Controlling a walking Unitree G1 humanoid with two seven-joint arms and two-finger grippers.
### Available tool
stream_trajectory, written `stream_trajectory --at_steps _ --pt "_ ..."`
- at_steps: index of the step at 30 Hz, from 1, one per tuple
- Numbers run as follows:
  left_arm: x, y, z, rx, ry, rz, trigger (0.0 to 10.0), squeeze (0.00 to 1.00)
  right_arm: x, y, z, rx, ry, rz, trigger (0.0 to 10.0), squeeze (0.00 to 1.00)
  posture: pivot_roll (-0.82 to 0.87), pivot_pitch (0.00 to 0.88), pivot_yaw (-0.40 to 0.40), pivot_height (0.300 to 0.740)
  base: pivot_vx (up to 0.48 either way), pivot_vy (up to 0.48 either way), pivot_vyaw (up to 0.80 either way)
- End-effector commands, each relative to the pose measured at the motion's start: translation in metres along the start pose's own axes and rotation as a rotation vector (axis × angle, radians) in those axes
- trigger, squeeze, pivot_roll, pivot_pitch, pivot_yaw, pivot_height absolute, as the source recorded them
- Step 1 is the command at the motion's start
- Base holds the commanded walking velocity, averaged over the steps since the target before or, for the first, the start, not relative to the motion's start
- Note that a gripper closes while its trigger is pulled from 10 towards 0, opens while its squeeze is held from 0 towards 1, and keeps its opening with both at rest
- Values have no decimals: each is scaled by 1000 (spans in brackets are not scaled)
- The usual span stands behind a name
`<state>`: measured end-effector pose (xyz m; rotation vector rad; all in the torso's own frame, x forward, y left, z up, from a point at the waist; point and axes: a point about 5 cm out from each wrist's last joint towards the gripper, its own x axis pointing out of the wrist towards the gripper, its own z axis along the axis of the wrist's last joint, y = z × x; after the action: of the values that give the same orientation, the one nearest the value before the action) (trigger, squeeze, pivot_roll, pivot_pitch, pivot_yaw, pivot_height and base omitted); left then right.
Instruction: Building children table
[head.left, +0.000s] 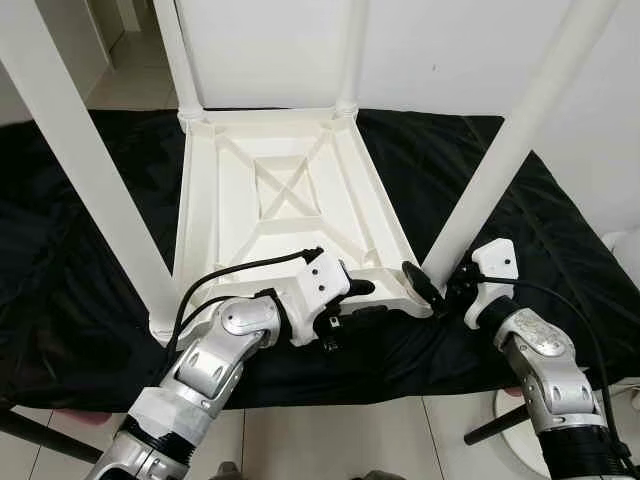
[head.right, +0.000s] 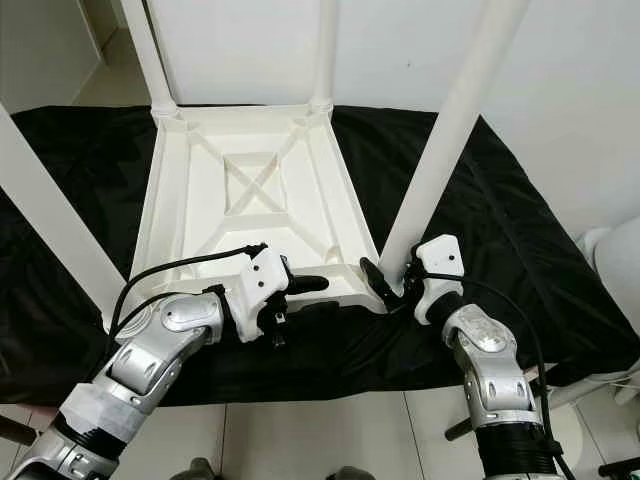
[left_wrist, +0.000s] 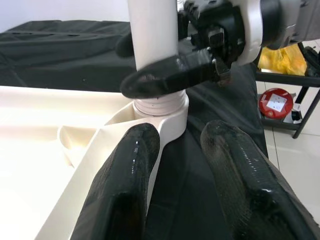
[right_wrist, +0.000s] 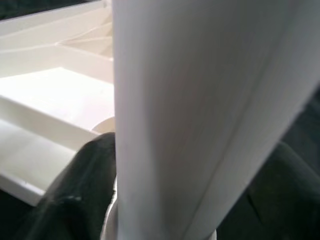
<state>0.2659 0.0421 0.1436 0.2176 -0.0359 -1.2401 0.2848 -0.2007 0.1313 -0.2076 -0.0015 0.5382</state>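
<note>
A white plastic children's table (head.left: 285, 190) lies upside down on a black cloth (head.left: 60, 300), with all its legs standing up. My right gripper (head.left: 432, 284) is shut on the near right leg (head.left: 500, 160) just above its corner socket (left_wrist: 160, 107). In the right wrist view that leg (right_wrist: 200, 100) passes between dark fingers (right_wrist: 80, 190). My left gripper (head.left: 350, 305) is open at the table's near rim, close to the same corner. Its two fingers (left_wrist: 125, 185) straddle the rim edge in the left wrist view.
The near left leg (head.left: 90, 170) and two far legs (head.left: 175, 50) rise steeply around the work area. A white wall stands behind. Tiled floor runs along the front. A black stand leg (head.left: 495, 425), a red round object (left_wrist: 276, 102) and a yellow thing (left_wrist: 287, 57) lie to the right.
</note>
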Motion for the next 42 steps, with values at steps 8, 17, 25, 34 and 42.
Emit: stream_trajectory --at_steps 8,17,25,34,42 --pt "2 -3 2 3 -1 -57 10000 0 2 -2 -6 -6 27 83 0 0 -14 0 -20 740 0 0 0" --pt "6 -2 2 4 -12 -38 10000 0 -2 3 -12 37 25 38 1569 0 -28 0 -22 740 0 0 0" --pt "7 1 3 6 -18 -20 10000 0 1 3 -12 24 44 -187 10000 0 -26 0 -29 740 0 0 0" --pt "8 0 2 1 -27 -16 10000 0 0 18 -14 89 58 -420 10000 0 -30 0 -38 740 0 0 0" --pt "13 -1 2 -1 -37 -17 10000 0 11 55 -7 177 44 -700 10000 0 -33 0 -42 740 0 0 0"
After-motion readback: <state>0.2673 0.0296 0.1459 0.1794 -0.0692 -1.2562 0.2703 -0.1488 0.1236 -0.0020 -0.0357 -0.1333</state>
